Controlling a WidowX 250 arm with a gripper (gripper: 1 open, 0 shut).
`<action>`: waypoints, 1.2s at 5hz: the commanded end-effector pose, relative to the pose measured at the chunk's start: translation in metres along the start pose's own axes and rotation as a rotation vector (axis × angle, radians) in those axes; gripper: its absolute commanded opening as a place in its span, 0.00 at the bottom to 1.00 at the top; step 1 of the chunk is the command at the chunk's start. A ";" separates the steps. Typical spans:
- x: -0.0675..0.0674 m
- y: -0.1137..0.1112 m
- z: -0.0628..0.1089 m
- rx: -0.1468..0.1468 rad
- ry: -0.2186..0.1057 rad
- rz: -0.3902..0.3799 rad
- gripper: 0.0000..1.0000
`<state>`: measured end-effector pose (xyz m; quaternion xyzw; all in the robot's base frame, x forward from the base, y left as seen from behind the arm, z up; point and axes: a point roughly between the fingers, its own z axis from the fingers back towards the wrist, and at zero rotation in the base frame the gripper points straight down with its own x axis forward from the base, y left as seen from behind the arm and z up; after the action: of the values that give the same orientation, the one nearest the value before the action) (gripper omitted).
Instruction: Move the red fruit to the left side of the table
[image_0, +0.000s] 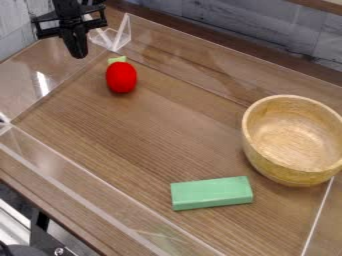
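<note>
Lying lower-right of closed gripper (79, 50): red fruit (122, 77), apart.

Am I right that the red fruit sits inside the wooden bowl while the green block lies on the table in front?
Not quite: the camera view shows the red fruit resting on the bare table, far from the wooden bowl, which is empty. The green block does lie in front.

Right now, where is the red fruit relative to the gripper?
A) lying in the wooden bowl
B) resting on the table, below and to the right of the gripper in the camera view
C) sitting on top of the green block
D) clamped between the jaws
B: the red fruit rests on the table, apart from the shut gripper, which hangs above and left of it in the camera view.
</note>
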<state>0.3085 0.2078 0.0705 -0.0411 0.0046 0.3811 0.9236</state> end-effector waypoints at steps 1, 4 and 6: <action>-0.006 -0.011 0.039 -0.020 -0.068 -0.080 1.00; -0.051 -0.047 0.068 -0.051 -0.049 -0.457 1.00; -0.080 -0.052 0.070 -0.074 -0.035 -0.567 1.00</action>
<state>0.2856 0.1214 0.1292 -0.0782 -0.0101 0.1169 0.9900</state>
